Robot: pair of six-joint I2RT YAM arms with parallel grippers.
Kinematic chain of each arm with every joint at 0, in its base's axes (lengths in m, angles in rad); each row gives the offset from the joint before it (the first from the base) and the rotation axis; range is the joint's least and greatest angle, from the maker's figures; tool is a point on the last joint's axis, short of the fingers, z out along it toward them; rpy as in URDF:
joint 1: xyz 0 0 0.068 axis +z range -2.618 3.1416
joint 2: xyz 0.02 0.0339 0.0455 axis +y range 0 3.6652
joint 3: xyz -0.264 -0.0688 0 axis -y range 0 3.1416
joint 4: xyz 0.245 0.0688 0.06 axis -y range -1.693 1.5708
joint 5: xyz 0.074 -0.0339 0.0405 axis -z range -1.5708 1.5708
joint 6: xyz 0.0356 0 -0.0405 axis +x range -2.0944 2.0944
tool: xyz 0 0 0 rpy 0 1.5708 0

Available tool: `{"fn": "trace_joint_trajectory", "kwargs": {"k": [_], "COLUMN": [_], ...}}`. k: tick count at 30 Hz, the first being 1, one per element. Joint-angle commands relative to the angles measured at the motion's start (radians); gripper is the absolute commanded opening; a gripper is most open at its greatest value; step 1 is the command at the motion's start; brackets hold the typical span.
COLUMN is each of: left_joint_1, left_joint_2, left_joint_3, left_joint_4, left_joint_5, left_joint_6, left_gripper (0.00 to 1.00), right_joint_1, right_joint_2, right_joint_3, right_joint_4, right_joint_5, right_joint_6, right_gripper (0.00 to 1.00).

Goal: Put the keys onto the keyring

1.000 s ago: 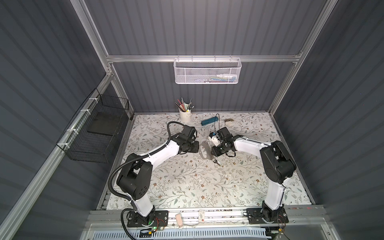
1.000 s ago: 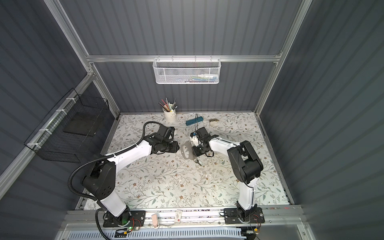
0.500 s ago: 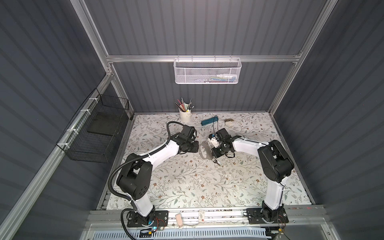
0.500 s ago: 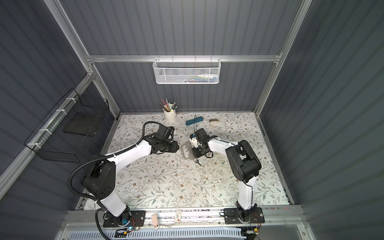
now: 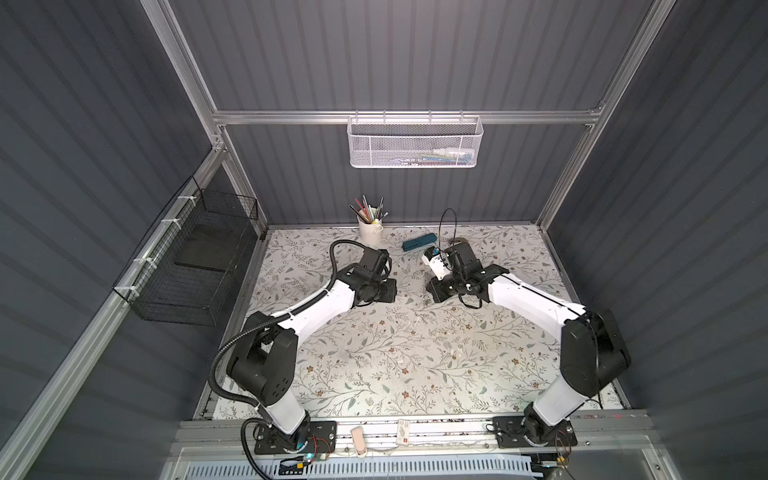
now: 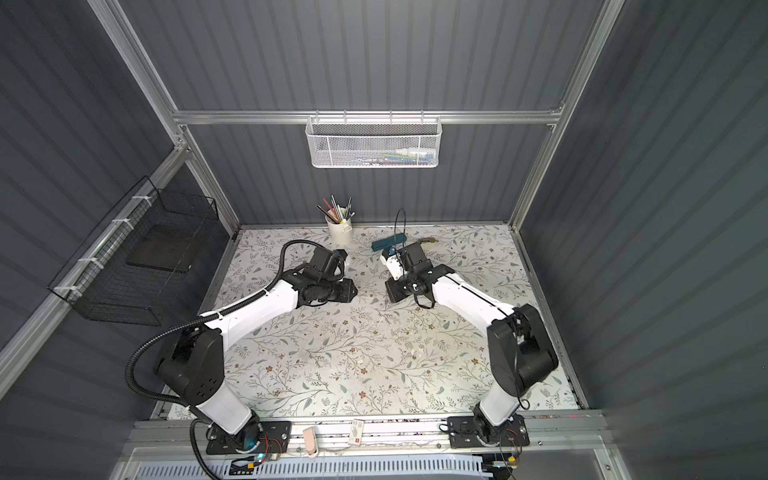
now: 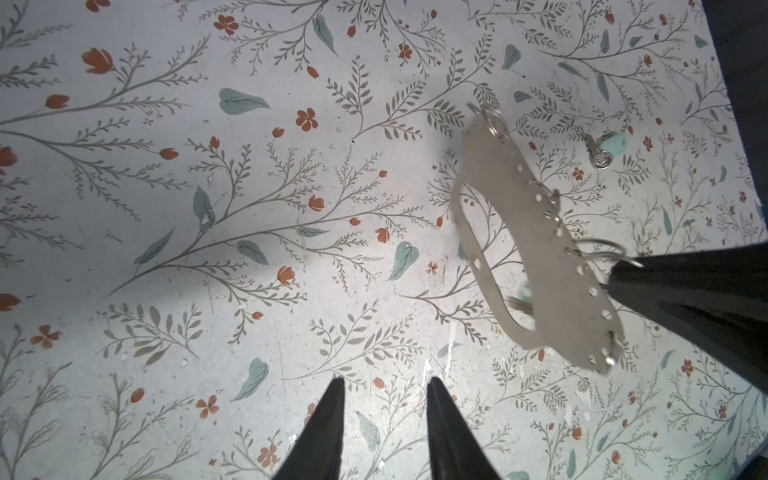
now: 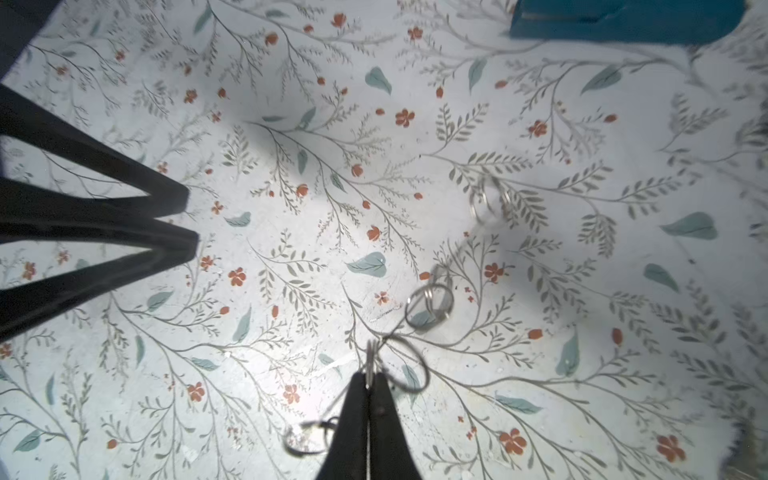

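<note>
In the left wrist view the keyring (image 7: 536,249), a flat grey plate with an oval cutout and small silver rings along one edge, is tilted up above the table. My right gripper (image 8: 369,376) is shut on its edge, so the right wrist view shows it edge-on with rings (image 8: 428,305) hanging off it. One mint-tagged key (image 7: 611,145) lies on the table beyond the plate. Another key (image 7: 521,301) shows through the cutout. My left gripper (image 7: 384,380) is open and empty, a short way from the plate. In both top views the grippers (image 5: 388,291) (image 5: 432,291) face each other mid-table.
A dark-teal case (image 5: 419,242) (image 8: 623,20) and a white pencil cup (image 5: 370,232) stand at the back of the floral table. A white mesh basket (image 5: 415,143) hangs on the back wall and a black wire basket (image 5: 191,257) on the left wall.
The right gripper's jaws have closed on the keyring's edge. The plate, earlier seen broadside between the grippers in the top views, no longer shows there. The left arm has moved up slightly.
</note>
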Motion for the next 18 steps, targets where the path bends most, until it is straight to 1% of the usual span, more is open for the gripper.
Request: {"fn": "trace_joint_trajectory", "kwargs": {"k": [1, 9, 13, 18], "left_joint_1": [0.006, 0.009, 0.015, 0.018], "left_joint_2": [-0.055, -0.107, -0.137, -0.174], "left_joint_3": [0.084, 0.252, 0.289, 0.286], "left_joint_4": [-0.027, -0.045, -0.047, -0.037], "left_joint_5": [0.027, 0.094, 0.104, 0.108], "left_joint_6": [-0.007, 0.015, 0.013, 0.013], "left_gripper": [0.35, 0.38, 0.39, 0.41], "right_joint_1": [0.005, 0.003, 0.004, 0.004], "right_joint_2": [-0.077, -0.193, -0.213, -0.219], "right_joint_3": [0.052, 0.140, 0.166, 0.160], "right_joint_4": [-0.059, -0.099, -0.109, -0.101], "right_joint_5": [-0.010, -0.031, -0.040, -0.059], "right_joint_6": [0.013, 0.033, 0.056, 0.089], "right_gripper": [0.00, 0.00, 0.00, 0.00]}}
